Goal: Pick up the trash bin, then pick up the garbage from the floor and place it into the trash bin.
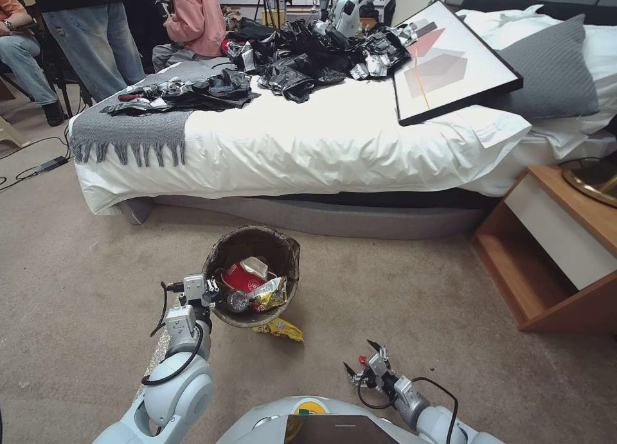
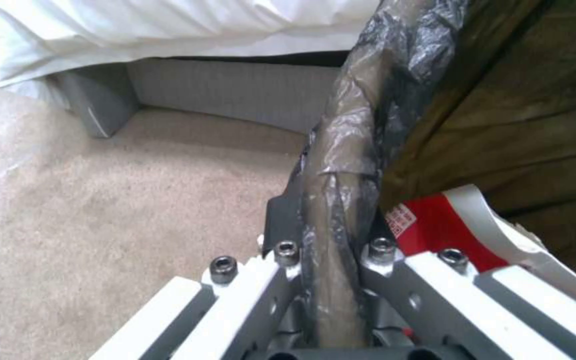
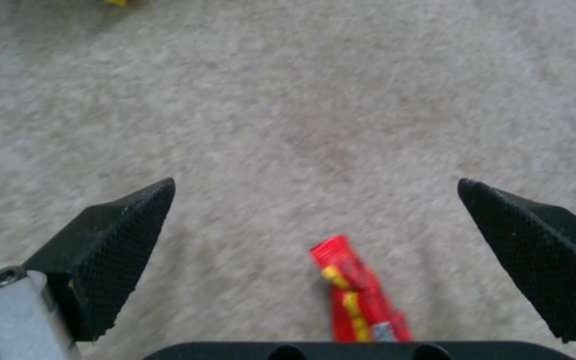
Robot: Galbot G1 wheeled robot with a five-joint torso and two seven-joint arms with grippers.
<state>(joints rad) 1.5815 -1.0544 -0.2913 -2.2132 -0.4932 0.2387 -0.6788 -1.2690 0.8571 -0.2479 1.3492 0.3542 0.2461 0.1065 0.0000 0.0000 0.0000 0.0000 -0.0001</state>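
Beige carpet (image 1: 398,290) runs up to a white-sheeted bed (image 1: 308,148), with a wooden nightstand (image 1: 553,251) beside it. The left gripper (image 1: 209,294) has its jaws pinching the trash bin (image 1: 254,274) by its bagged rim; the bin's outer wall is visible. A red cup (image 1: 243,277) lies inside. The right gripper (image 3: 315,220) hangs over a small red wrapper (image 3: 358,292), jaws spread. A yellow wrapper (image 1: 279,329) lies just beside the bin.

Beige carpet (image 1: 450,315) bears a yellow wrapper (image 1: 280,329) and red wrapper (image 3: 358,292).
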